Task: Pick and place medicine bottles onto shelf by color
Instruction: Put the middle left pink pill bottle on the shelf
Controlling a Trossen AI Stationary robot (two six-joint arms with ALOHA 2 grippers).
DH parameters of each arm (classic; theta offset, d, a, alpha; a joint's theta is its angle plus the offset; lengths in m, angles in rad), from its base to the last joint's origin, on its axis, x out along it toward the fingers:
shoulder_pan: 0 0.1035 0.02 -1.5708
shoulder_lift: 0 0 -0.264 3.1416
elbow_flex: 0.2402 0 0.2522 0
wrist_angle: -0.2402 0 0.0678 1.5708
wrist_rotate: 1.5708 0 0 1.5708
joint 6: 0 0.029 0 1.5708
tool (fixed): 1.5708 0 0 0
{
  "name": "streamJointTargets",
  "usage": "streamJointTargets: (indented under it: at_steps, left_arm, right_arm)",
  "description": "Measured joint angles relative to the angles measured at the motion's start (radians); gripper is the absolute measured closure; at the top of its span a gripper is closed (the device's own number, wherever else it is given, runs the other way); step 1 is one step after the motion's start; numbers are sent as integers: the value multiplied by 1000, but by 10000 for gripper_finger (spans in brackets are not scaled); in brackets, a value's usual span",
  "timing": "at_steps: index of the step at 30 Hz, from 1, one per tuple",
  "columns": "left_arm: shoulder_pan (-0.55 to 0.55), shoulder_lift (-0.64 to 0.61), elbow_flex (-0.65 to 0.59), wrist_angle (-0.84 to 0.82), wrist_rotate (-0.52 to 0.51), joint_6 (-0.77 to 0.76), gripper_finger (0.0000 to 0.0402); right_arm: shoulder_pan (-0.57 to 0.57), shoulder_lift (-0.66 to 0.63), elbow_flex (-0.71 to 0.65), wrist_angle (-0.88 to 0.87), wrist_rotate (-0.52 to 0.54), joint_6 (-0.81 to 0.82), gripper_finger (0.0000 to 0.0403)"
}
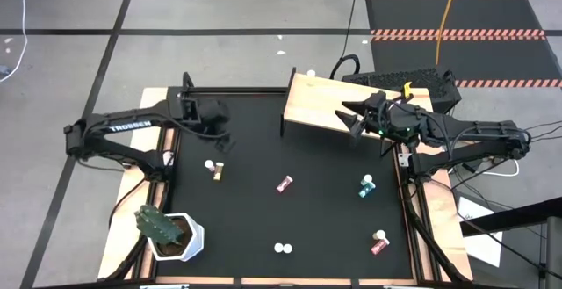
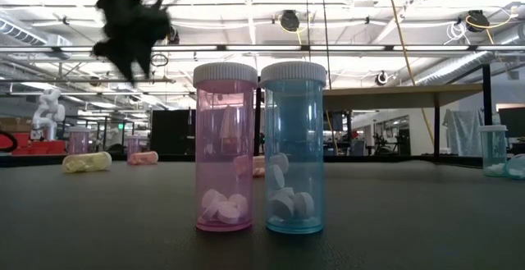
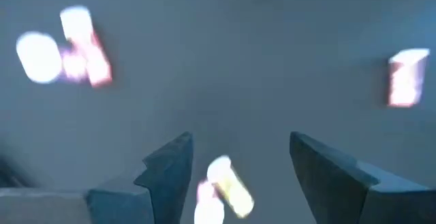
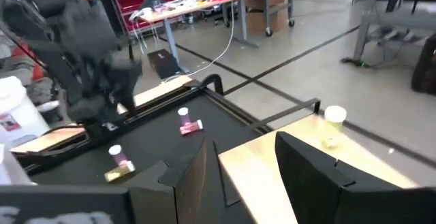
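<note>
We see a yellow bottle lying on its side on the black tabletop, well to the left of the shelf; a pink-bodied bottle stands touching or just beside it, toward the far edge. In the left wrist view the yellow bottle lies between the two spread fingers of the left gripper, its long axis slanting across the gap, white cap toward the camera. We judge the left gripper to hang just above and slightly on the far side of this pair, so the coming move is a short descent onto the yellow bottle. The left arm is far nearer to it than the right.

The right gripper hovers over the shelf's near-right part, fingers apart and holding nothing. In the right wrist view one yellow bottle stands on the shelf beyond those fingers.

Counting from above, we find at least nine bottles on the tabletop: the yellow and pink pair, a red one near the middle, two teal ones below the shelf's right end, a red one and a standing one near the front right corner, and white caps at the front edge, which the low view shows as a pink bottle and a teal bottle standing side by side. A cactus sits at the front left corner.
</note>
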Motion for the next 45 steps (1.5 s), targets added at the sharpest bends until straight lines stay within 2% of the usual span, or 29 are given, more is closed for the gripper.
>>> streamJointTargets:
  at_steps: [4,11,26,37,45]
  left_arm:
    - [-5,-4,-105,2,58,-135,144]
    - [-36,-3,-200,-3,57,-260,160]
    - [-47,-3,-284,23,68,-253,201]
    - [-104,-3,-287,53,100,-278,201]
    - [-124,-3,-287,50,80,-307,238]
  right_arm:
    - [0,1,0,1,20,12,232]
    - [0,1,0,-27,18,72,232]
    - [0,2,0,-26,18,120,232]
    - [0,2,0,-21,18,121,232]
    - [0,2,0,-22,17,120,232]
